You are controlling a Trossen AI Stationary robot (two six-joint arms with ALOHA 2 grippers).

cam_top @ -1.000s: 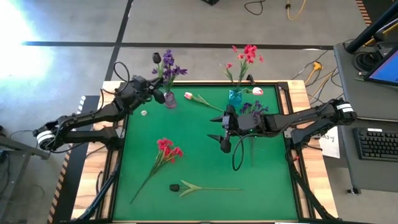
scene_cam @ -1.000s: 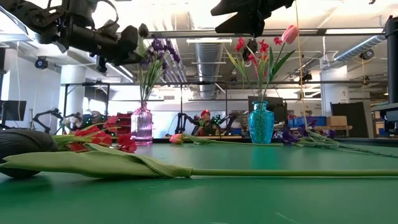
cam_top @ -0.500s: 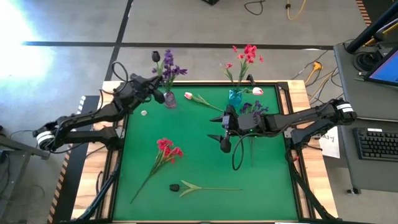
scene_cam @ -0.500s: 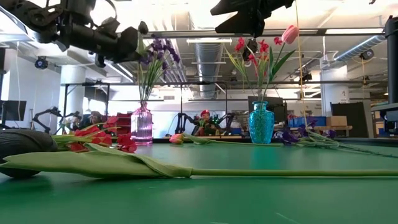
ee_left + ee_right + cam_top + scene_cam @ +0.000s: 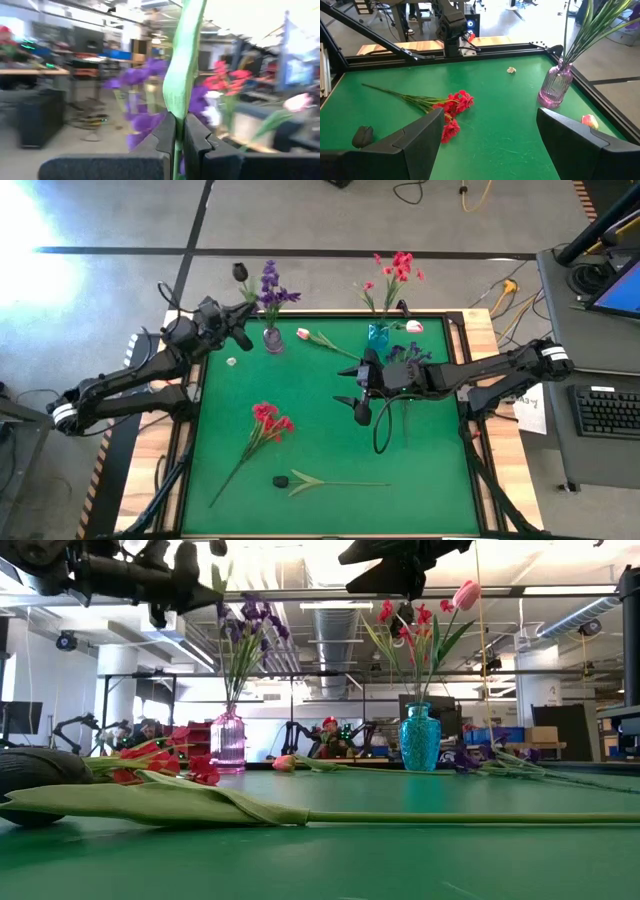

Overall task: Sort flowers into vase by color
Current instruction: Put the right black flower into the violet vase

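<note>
Where clamped in the left hand [image 5: 238,326] near the purple glass vase [image 5: 273,340], dark tulip [image 5: 240,272]: stem pinched between pressed fingers [image 5: 165,142], long axis upright, bloom away from the table [image 5: 330,480]. Purple sprays [image 5: 272,285] in that ribbed vase. Red spray [image 5: 268,420], 1 dark tulip [image 5: 282,480], lying flat on green felt. Right hand [image 5: 362,395] spread wide, empty, over table centre.

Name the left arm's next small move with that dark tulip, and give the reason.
Probably lower the stem into the purple vase. The left pincer is shut on the dark tulip, held up beside the vase with its bloom above the purple sprays already in it. The right pincer hangs open over mid-table.
</note>
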